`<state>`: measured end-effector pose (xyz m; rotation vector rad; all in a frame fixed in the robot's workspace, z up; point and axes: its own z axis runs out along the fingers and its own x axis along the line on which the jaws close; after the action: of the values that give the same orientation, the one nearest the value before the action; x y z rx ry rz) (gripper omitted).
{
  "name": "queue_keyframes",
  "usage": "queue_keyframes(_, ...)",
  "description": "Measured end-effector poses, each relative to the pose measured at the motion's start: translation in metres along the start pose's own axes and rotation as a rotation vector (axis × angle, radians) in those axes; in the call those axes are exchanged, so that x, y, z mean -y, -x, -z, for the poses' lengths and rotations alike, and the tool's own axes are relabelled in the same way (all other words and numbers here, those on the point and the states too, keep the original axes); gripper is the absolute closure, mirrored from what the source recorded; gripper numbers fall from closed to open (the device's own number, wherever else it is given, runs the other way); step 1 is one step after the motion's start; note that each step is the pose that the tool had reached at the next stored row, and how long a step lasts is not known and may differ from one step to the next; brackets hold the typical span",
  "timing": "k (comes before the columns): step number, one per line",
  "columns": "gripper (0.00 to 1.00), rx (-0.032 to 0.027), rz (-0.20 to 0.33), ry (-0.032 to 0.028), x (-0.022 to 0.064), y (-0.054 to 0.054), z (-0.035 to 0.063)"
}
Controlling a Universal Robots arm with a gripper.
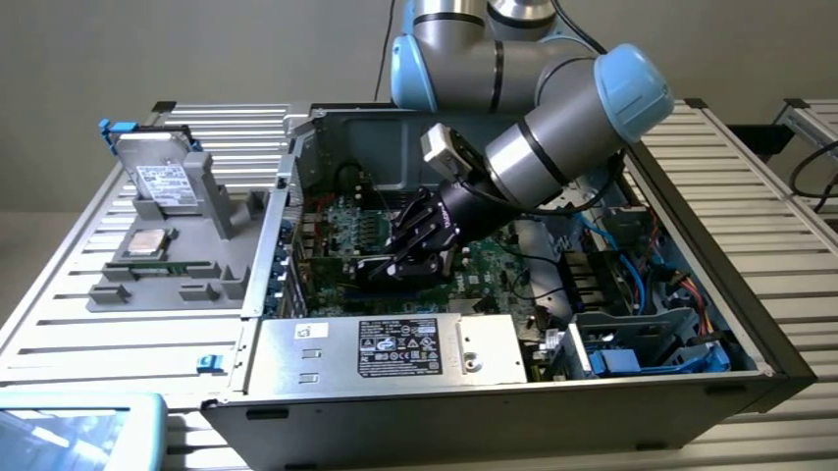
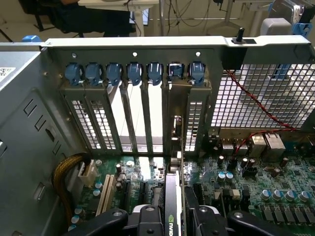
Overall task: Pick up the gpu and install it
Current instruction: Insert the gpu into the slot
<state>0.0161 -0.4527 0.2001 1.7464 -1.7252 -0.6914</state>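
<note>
The small green graphics card with its black heatsink block (image 2: 172, 196) stands on edge inside the open grey metal computer case (image 1: 733, 294). It is low over the green motherboard (image 2: 275, 196). Its silver bracket is upright against the rear slot panel, just under the row of blue plastic clips (image 2: 133, 73). I cannot tell whether the card's lower edge sits in a socket.

The black end effector (image 2: 174, 216) is clamped on the card, with one finger (image 2: 147, 216) pressed to each face. From the exterior view, the end effector (image 1: 408, 260) reaches down into the middle of the case on the grey and light-blue arm (image 1: 563, 128).

Beside the bracket is a perforated metal grille (image 2: 266, 98) with a thin red wire (image 2: 251, 98) running across it. A silver power supply box with a white label (image 1: 392, 348) fills the near corner of the case.

On the exterior view's left, a grey moulded tray (image 1: 196, 285) lies on the slatted aluminium desk (image 1: 78, 334). It carries a silver hard drive with a white label (image 1: 164, 182).
</note>
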Motion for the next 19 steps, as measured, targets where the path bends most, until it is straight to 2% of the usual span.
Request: queue_keyframes(19, 0.72, -0.0017, -0.002, 0.0000, 0.0000, 0.0033, 0.0000)
